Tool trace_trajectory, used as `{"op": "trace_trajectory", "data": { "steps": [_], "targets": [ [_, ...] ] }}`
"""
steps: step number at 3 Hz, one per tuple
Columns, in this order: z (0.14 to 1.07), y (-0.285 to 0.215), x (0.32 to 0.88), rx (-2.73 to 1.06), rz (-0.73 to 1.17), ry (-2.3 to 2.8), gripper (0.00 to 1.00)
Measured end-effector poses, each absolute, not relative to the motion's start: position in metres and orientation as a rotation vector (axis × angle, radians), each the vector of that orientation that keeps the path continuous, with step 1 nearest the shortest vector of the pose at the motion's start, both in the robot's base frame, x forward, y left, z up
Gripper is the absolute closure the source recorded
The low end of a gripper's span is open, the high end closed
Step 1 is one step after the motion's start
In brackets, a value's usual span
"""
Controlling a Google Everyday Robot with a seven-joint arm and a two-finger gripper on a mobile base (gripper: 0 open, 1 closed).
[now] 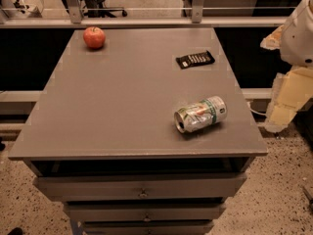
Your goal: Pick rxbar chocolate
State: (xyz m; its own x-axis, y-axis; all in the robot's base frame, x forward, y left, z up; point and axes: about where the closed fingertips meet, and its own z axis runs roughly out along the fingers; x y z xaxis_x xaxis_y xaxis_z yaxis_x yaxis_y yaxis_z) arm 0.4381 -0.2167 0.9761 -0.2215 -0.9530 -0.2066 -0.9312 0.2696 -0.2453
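The rxbar chocolate (195, 59) is a flat black wrapped bar with rows of pale lettering. It lies on the grey table (122, 97) at the back right. My arm's white body (298, 31) is at the right edge of the view, beyond the table's right side. The gripper (286, 104) shows as pale cream parts below it, beside the table's right edge, well apart from the bar and holding nothing that I can see.
A dented silver-green drink can (200, 114) lies on its side near the front right. A red apple (94, 37) sits at the back left corner. Drawers (142, 187) are under the tabletop. A rail (146, 21) and an office chair stand behind.
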Motion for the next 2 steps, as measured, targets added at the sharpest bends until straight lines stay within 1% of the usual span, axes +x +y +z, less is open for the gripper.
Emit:
{"op": "trace_trajectory", "data": {
  "steps": [1,2],
  "targets": [
    [0.976,-0.217,0.438,-1.725,-0.098,2.232,0.0],
    [0.958,-0.208,0.46,-1.714,-0.039,2.188,0.0]
  ]
}}
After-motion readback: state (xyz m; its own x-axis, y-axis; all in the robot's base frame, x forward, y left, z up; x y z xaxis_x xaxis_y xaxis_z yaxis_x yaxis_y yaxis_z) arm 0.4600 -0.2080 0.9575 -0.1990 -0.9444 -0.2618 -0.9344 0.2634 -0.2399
